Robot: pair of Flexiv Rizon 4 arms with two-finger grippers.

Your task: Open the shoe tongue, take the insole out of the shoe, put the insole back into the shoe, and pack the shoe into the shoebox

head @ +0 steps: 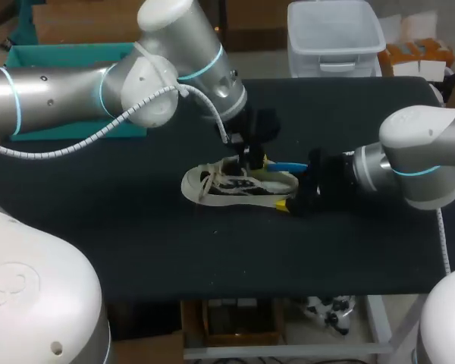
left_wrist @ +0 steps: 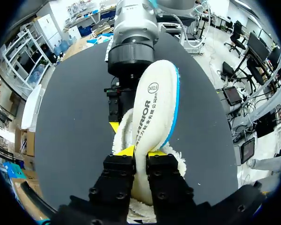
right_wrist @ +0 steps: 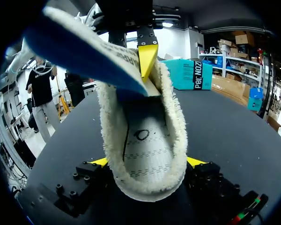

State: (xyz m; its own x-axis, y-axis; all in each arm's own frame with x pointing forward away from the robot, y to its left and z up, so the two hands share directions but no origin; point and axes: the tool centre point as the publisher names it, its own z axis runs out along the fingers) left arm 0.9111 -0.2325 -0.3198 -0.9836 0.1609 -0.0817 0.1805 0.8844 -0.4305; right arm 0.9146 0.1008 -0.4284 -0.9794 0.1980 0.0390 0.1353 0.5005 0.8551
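Left gripper (left_wrist: 140, 152) is pinched tight on the insole (left_wrist: 157, 103), raised over the shoe (head: 239, 186) mid-surface. Right gripper (right_wrist: 148, 161) squeezes the heel, fingers wide apart. Looks like the take-out step (maybe re-inserting, honestly). Next: lift it fully clear. The tongue is hidden.

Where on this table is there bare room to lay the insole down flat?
The wide bare strip of table in front of the shoe, toward the near edge, is free. So is the far right corner behind the right arm. The middle is crowded: left jaws pinch the insole there, right jaws clamp the shoe's heel.
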